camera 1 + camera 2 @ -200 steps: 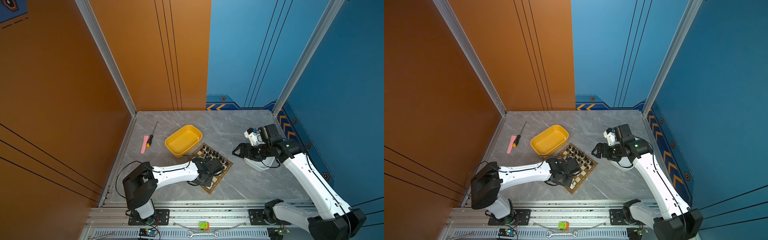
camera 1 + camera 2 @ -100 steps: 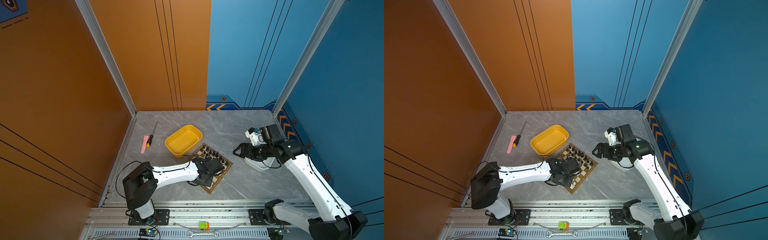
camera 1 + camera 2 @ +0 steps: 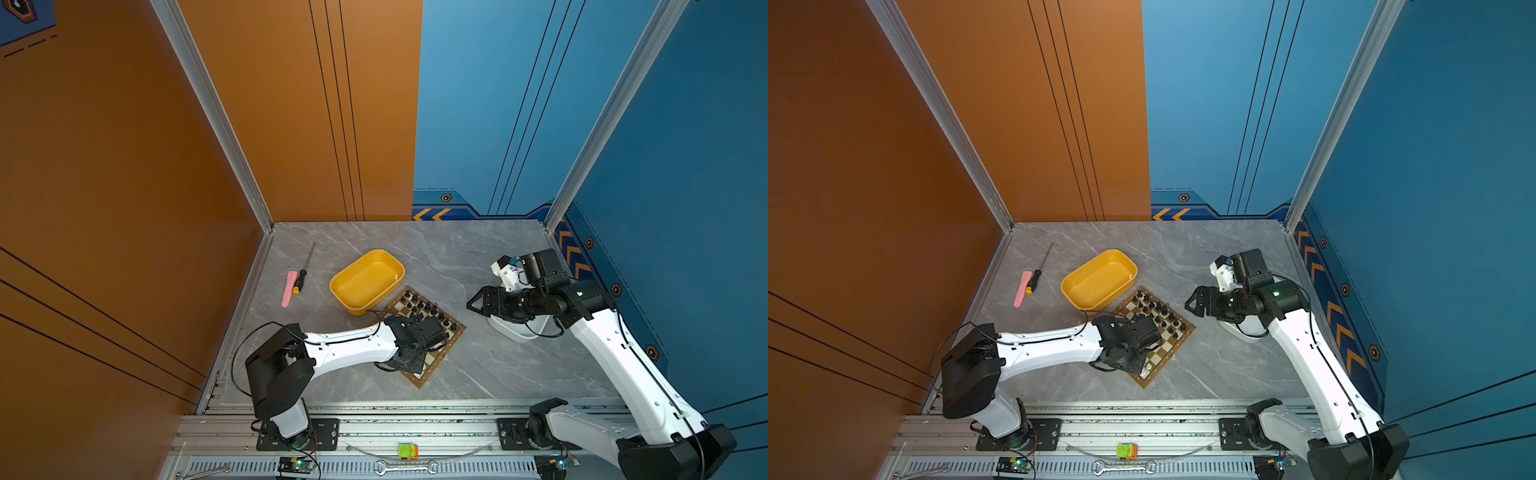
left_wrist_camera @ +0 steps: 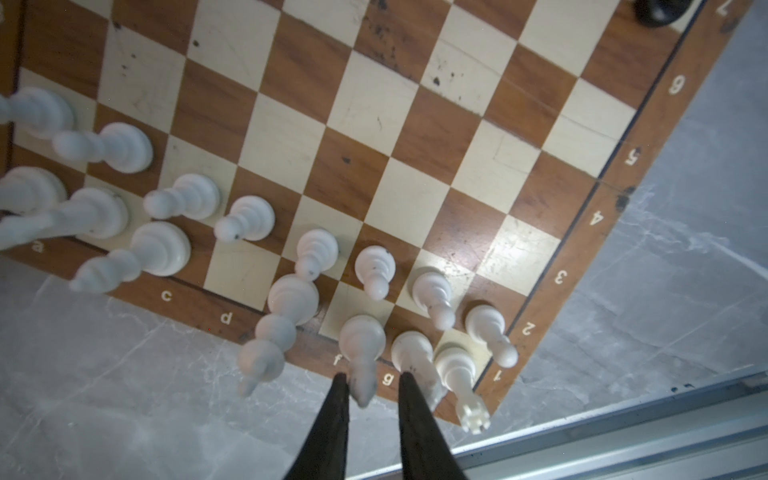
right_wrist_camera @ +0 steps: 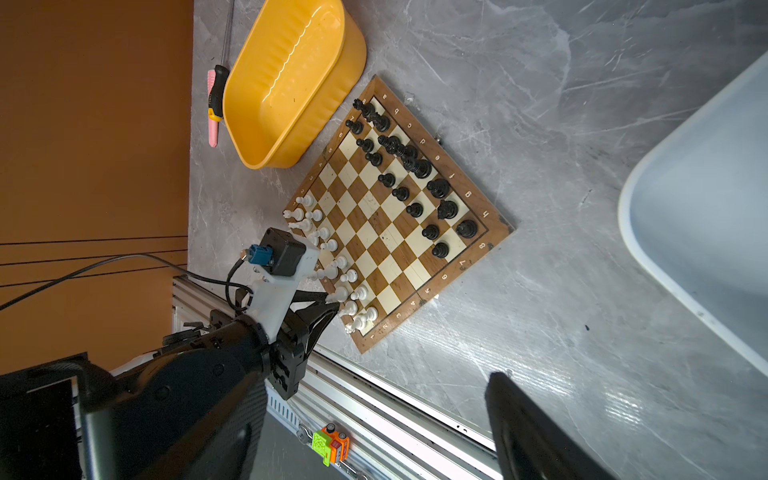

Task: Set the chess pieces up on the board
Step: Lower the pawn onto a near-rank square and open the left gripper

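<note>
On square f1 of the small brown-and-cream checked wooden board [image 4: 415, 124], a tiny white plastic chess piece [image 4: 361, 340] stands inside the slightly parted left claw [image 4: 372, 376] (release step, I judge), next needing a straight lift clear; right claw [image 3: 473, 302] spread.

In the left wrist view the white pieces [image 4: 166, 249] farthest from the left gripper [image 4: 372, 376] are blurred or cut by the edge — also one black piece [image 4: 660, 10]. In both top views the left arm's wrist [image 3: 419, 332] hides this gripper, and the black pieces [image 3: 428, 309] beyond it are too small to name. The right wrist view shows only one finger [image 5: 536, 432] of the right gripper [image 3: 473, 305], and the white tray [image 5: 685, 232] beside it is cut off.
</note>
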`<control>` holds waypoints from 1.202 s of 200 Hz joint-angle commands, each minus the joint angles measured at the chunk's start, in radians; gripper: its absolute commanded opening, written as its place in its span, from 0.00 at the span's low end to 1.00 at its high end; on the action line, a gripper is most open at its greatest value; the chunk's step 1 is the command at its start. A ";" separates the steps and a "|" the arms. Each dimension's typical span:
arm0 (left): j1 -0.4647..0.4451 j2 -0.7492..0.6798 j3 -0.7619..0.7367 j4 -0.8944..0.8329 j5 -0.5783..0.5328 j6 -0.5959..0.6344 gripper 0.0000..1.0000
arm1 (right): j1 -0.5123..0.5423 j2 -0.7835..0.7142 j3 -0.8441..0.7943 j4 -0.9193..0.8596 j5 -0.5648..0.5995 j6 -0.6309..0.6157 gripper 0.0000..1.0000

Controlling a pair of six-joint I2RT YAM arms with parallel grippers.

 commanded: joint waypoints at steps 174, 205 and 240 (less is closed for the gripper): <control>0.015 -0.027 -0.010 -0.018 -0.053 0.000 0.18 | -0.005 -0.043 -0.010 -0.030 0.002 0.003 0.85; 0.014 -0.039 -0.010 -0.019 -0.054 0.000 0.27 | -0.005 -0.049 -0.008 -0.032 0.001 0.006 0.85; 0.016 -0.065 -0.009 -0.021 -0.062 -0.002 0.29 | -0.002 -0.052 -0.003 -0.032 -0.003 0.012 0.85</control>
